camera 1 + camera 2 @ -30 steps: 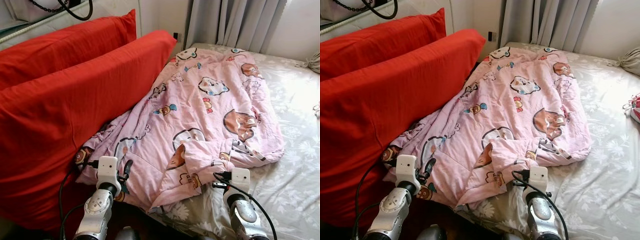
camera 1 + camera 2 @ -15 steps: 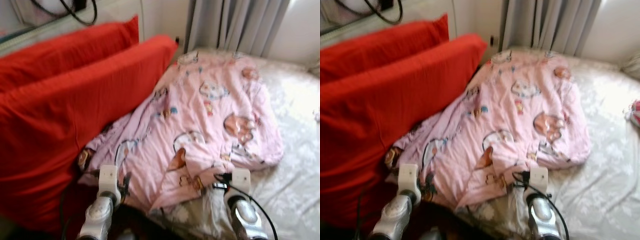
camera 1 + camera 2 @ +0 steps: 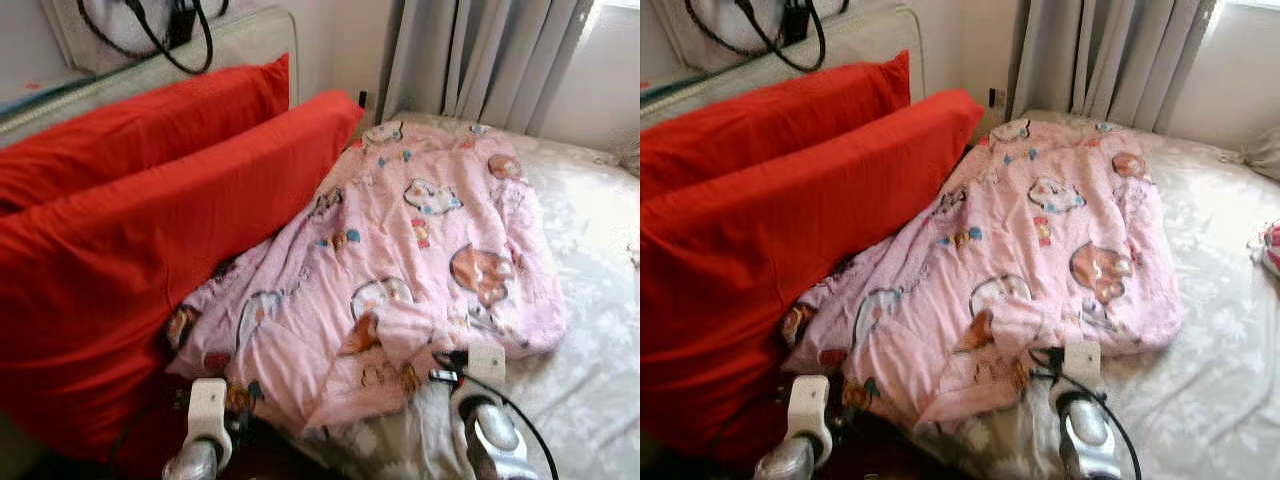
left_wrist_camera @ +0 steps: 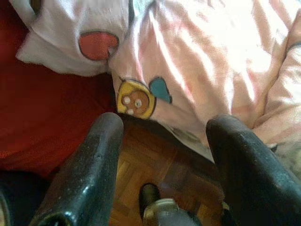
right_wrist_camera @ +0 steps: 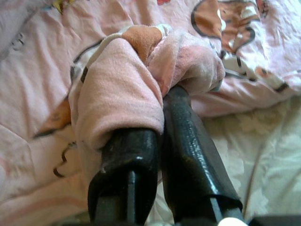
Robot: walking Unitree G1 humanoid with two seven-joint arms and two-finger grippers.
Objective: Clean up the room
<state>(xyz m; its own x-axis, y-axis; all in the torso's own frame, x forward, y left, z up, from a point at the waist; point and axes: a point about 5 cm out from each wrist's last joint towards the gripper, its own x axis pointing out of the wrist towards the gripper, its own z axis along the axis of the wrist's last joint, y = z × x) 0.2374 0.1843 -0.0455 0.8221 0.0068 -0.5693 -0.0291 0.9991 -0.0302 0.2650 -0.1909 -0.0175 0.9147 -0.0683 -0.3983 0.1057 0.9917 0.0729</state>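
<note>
A pink cartoon-print blanket [image 3: 430, 230] lies crumpled along the bed, its near edge hanging off toward me. My right gripper [image 5: 164, 94] is shut on a bunched fold of that blanket [image 5: 122, 80] near its front corner; its wrist [image 3: 485, 365] sits just below the fold. My left gripper [image 4: 162, 127] is open, fingers [image 4: 94, 160] wide apart with nothing between them. It hovers just short of the blanket's hanging edge [image 4: 188, 70], over wooden floor; its wrist [image 3: 207, 405] is low at the bed's near corner.
Two large red pillows [image 3: 150, 230] lean along the left, against a pale headboard with a bag's black handles [image 3: 180, 20]. Grey curtains [image 3: 480, 50] hang behind. A floral grey sheet [image 3: 590, 300] covers the mattress on the right. A small red-and-white item [image 3: 1270, 245] lies at the right edge.
The camera has tilted and the picture shifted. My left arm has dropped back from the blanket's edge. The right gripper stays shut on the fold.
</note>
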